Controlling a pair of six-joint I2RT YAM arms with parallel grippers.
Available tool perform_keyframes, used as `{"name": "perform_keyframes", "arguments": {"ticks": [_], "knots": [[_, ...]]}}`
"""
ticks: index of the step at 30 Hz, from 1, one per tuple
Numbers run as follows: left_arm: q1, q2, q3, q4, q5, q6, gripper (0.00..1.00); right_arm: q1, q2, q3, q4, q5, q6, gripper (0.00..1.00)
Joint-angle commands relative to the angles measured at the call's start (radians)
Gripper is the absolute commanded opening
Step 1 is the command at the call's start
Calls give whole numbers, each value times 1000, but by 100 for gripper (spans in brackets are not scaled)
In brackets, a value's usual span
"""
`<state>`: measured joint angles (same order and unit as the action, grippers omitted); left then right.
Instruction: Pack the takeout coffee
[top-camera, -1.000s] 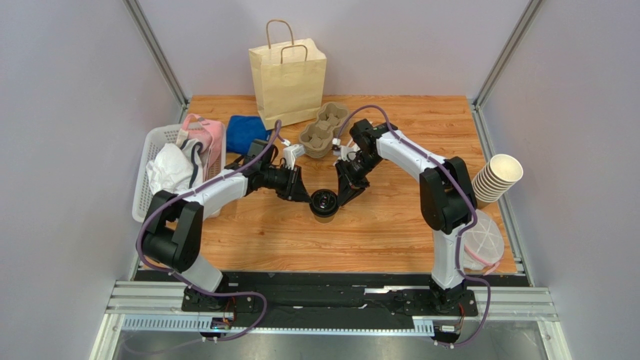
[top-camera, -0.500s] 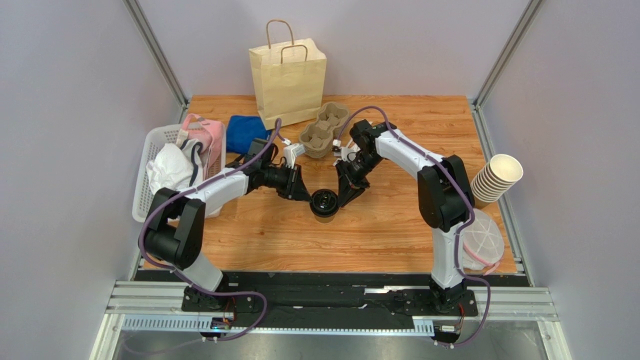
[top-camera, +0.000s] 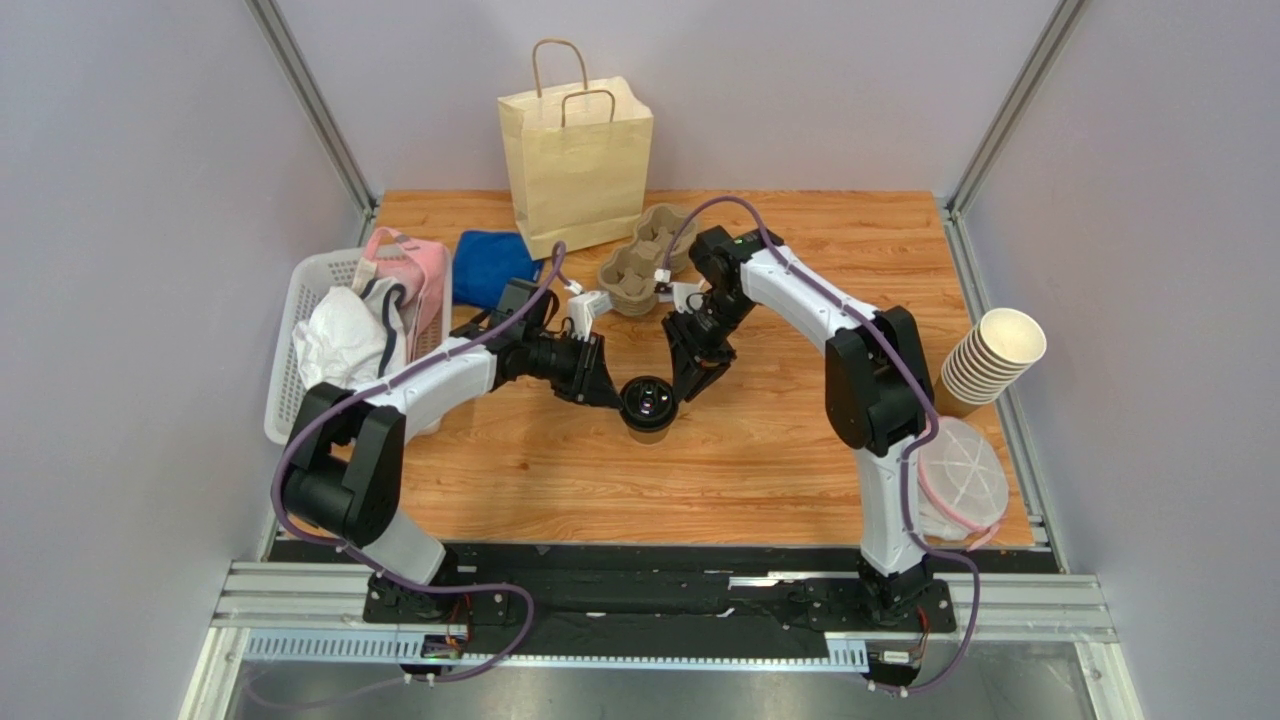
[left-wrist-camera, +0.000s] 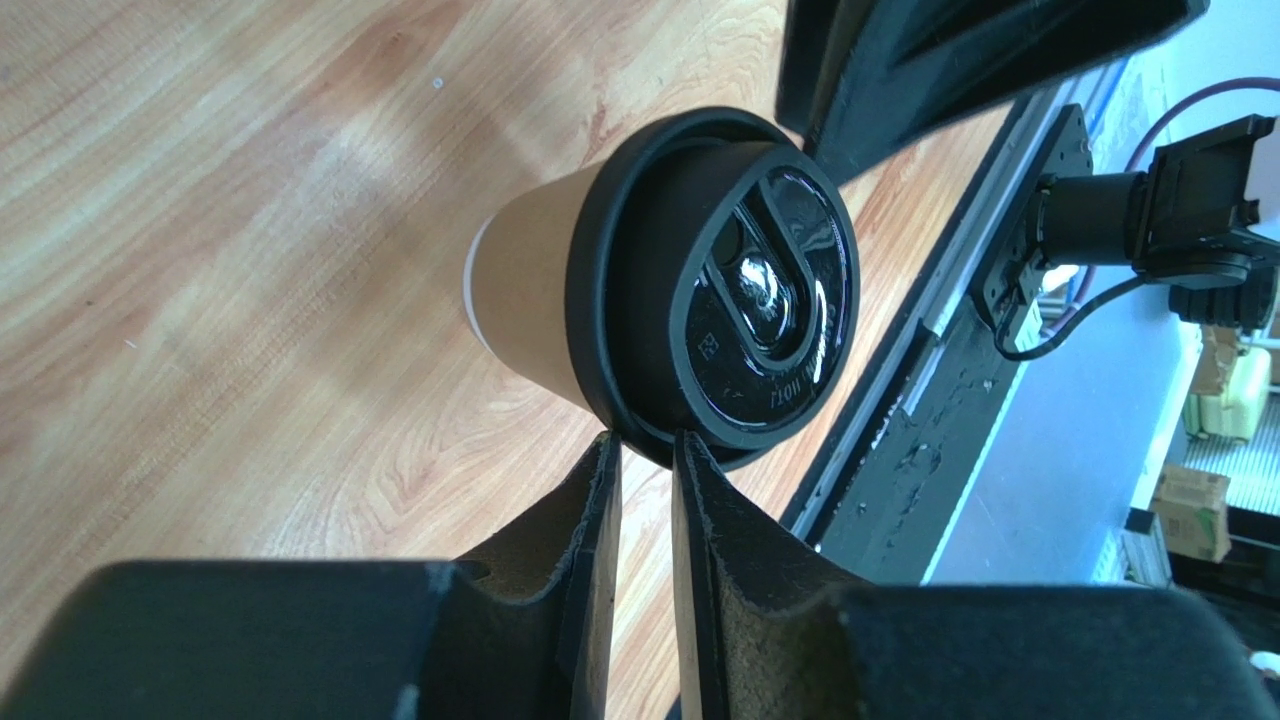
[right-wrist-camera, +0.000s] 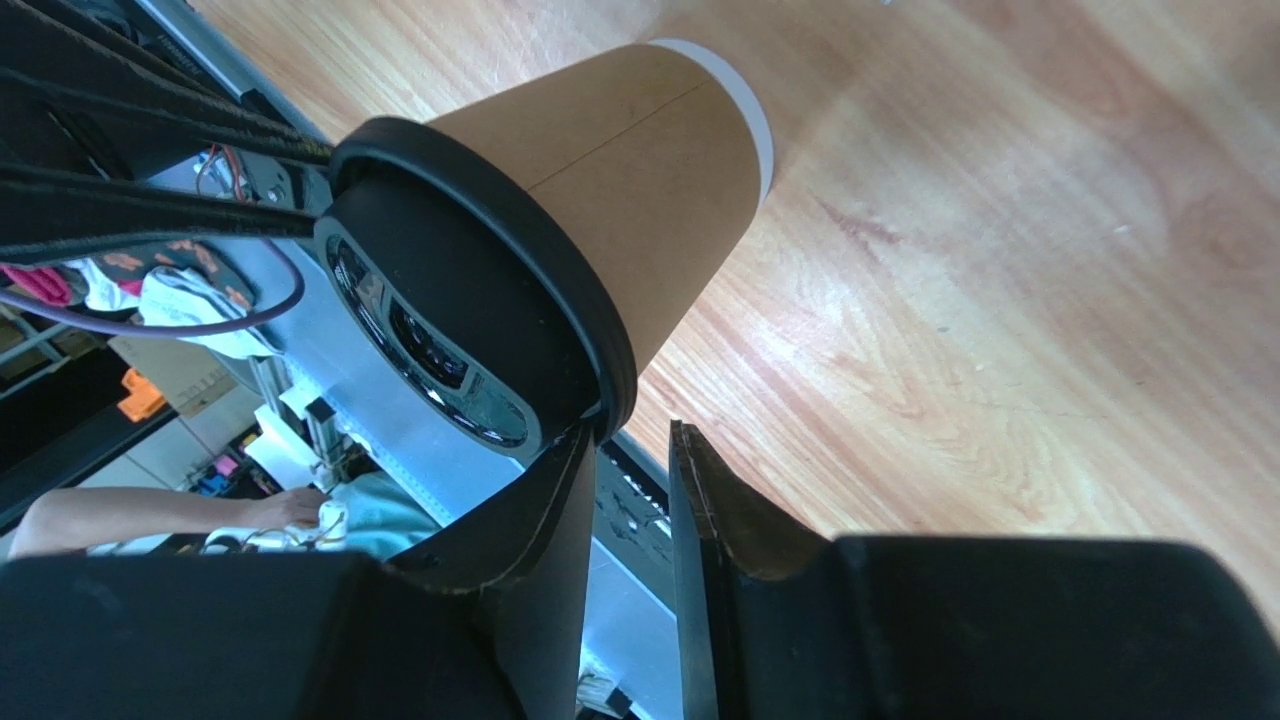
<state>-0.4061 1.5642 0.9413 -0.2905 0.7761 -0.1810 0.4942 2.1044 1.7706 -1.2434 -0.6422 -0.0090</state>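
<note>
The takeout coffee (top-camera: 649, 405), a tan paper cup with a black lid, stands upright on the wooden table (top-camera: 781, 450) between my two grippers. My left gripper (top-camera: 615, 393) comes in from the left. In the left wrist view its fingertips (left-wrist-camera: 609, 450) stand a narrow gap apart at the lid's rim (left-wrist-camera: 631, 323), with wood showing between them. My right gripper (top-camera: 681, 390) is at the cup's right. In the right wrist view the left one of its fingers (right-wrist-camera: 564, 495) touches the lid's rim on the coffee (right-wrist-camera: 631, 180), the other stands free, and nothing sits in the gap.
A tan paper bag (top-camera: 576, 158) stands upright at the back, with a cardboard cup carrier (top-camera: 646, 258) in front of it. A blue cloth (top-camera: 493, 263) and a white basket (top-camera: 289, 360) lie at the left. Stacked lidless cups (top-camera: 992, 357) and a clear dome (top-camera: 962, 480) sit at the right edge.
The right arm has shifted slightly left and its jaws have parted a little. The left jaws have widened slightly. The cup has stayed in place.
</note>
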Motion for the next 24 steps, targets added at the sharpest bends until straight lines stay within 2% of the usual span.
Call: {"name": "perform_keyframes", "arguments": {"ticks": [1,11,14,19,21,24], "knots": [[-23,-9,4,-90,-6,29,26,9,60,90,61,61,-39,27],[-36,-50,-32,-55,68,18,28,10,105,219,24,30,-66,30],[-37,-61,-26,-58,63,25,28,10,108,301,-16,29,-97,36],[-33,-96,-24,-67,84,37,29,7,51,360,-57,39,-157,52],[-23,-115,-30,-59,101,29,31,9,31,360,-64,39,-170,54],[19,-151,-33,-39,114,5,33,4,-12,324,-65,45,-172,52]]}}
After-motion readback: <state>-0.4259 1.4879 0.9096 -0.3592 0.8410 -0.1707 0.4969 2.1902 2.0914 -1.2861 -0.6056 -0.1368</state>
